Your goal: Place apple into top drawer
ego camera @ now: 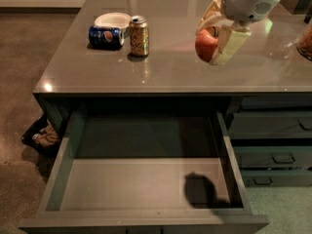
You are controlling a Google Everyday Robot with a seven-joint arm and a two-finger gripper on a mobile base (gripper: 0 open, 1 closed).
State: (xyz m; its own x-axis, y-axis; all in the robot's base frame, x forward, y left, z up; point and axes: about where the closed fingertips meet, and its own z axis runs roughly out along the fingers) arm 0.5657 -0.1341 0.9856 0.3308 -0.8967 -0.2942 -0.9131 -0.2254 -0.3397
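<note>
**Apple** (205, 46): small, round and red with an orange-yellow patch near its top. It is held above the desk top (165, 69), at about 1 o'clock in the view.

**Gripper** (214, 42): the cream fingers (231, 44) are clamped narrowly on the apple, one at the fruit's 3 o'clock side and the other arching over it from 12 o'clock. The white wrist housing rises toward the upper edge.

**Top drawer** (57, 175): pulled out at 6 o'clock. Its flat grey floor carries only a dark shadow near the 4 o'clock corner. Thin walls at left, right and front bound a broad open well. The apple hangs behind the desk's front edge, not over the drawer.

**Gold can** (139, 36): upright at 11 o'clock. A blue can (105, 37) lies on its side just at its 9 o'clock, in front of a white bowl (113, 19). All three are well apart from the apple.

**Narrow drawers** (273, 130): closed, at the open drawer's 3 o'clock.
</note>
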